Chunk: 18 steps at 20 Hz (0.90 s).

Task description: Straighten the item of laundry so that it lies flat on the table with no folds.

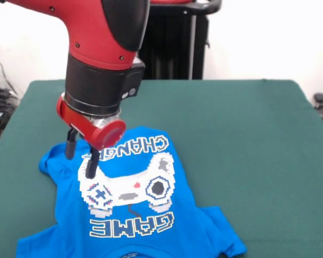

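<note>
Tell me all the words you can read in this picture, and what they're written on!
"GAME": on the blue T-shirt, below the game controller print, upside down in this view.
"CHANG": on the same shirt above the controller, also upside down; the tool hides the rest of the word.
Nothing else readable shows; no text on the arm or the table.

A plain white wall (269,37) fills the background, evenly and brightly lit. A black stand (175,45) of upright bars rises against it at centre. Dark cables and equipment (0,102) crowd the left edge, while a small dark object (321,99) sits low at the right edge.
</note>
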Available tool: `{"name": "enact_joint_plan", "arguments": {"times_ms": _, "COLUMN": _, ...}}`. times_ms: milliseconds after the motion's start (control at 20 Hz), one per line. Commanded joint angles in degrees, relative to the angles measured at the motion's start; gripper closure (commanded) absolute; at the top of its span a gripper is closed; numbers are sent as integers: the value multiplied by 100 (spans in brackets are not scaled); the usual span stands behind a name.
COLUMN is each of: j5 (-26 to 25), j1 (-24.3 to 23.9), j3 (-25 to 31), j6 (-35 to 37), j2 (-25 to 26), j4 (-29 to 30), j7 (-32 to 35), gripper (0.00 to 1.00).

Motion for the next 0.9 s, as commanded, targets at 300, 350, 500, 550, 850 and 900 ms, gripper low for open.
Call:
{"name": "enact_joint_plan", "arguments": {"times_ms": 300, "j5": -522, "j1": -276, "j3": 404, "j6": -41, "j2": -133, "j4": 1043, "j7": -1359, "gripper": 0}}
{"name": "enact_joint_plan", "arguments": {"times_ms": 350, "j5": -531, "j1": -323, "j3": 429, "j6": -35, "j2": -150, "j4": 1083, "j7": -1382, "gripper": 0}}
{"name": "enact_joint_plan", "arguments": {"times_ms": 500, "j5": -551, "j1": -463, "j3": 539, "j6": -54, "j2": -133, "j4": 1207, "j7": -1404, "gripper": 0}}
{"name": "enact_joint_plan", "arguments": {"times_ms": 550, "j5": -570, "j1": -506, "j3": 568, "j6": -90, "j2": -107, "j4": 1231, "j7": -1394, "gripper": 0}}
{"name": "enact_joint_plan", "arguments": {"times_ms": 850, "j5": -660, "j1": -682, "j3": 688, "j6": -246, "j2": 123, "j4": 1298, "j7": -1360, "gripper": 0}}
{"name": "enact_joint_plan", "arguments": {"times_ms": 900, "j5": -658, "j1": -718, "j3": 718, "j6": -275, "j2": 149, "j4": 1321, "j7": -1369, "gripper": 0}}
